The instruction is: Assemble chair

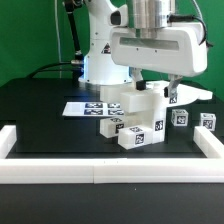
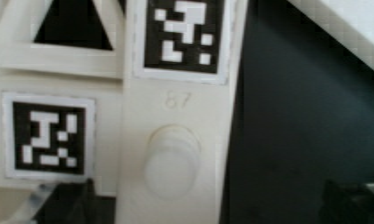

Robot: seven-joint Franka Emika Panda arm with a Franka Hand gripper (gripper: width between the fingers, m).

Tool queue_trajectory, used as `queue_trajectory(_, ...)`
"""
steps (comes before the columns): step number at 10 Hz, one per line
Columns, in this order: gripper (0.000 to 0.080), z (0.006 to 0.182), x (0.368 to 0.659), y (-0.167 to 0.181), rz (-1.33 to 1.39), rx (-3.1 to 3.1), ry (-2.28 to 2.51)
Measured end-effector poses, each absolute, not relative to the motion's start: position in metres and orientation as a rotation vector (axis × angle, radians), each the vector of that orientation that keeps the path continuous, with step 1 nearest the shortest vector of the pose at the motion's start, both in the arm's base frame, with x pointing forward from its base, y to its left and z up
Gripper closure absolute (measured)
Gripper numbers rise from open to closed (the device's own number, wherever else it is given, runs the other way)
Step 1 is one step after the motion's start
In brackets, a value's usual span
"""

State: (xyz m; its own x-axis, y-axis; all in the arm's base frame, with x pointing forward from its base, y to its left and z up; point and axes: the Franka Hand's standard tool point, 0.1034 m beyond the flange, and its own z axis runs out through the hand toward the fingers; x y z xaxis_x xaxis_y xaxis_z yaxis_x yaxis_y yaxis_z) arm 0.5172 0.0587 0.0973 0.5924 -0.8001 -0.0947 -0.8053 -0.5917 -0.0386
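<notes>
The chair's white tagged pieces stand mid-table in the exterior view. A joined block structure [image 1: 142, 104] rises under my gripper [image 1: 152, 92]. A longer tagged piece [image 1: 138, 135] lies in front of it and a small one [image 1: 108, 127] to its left. In the wrist view an upright white bar [image 2: 175, 150] with a tag near its end runs between my fingers [image 2: 59, 205], beside a second tagged piece [image 2: 51, 140]. My gripper [image 2: 209, 203] is open. The fingers straddle the bar, with a dark gap on one side.
Two small tagged cubes [image 1: 181, 118] [image 1: 207, 121] sit toward the exterior view's right, and a flat white piece [image 1: 196, 92] lies behind them. The marker board [image 1: 88, 107] lies on the left. A low white border rail [image 1: 100, 172] runs along the front and sides.
</notes>
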Motion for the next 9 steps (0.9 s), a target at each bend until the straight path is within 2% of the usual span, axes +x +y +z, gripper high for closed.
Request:
queue_trajectory(6, 0.0151, 0.099, 0.518, 0.059, 0.106, -2.736, 1.375)
queue_trajectory(9, 0.0151, 0.115, 0.522, 0.061, 0.093, -2.725, 1.355)
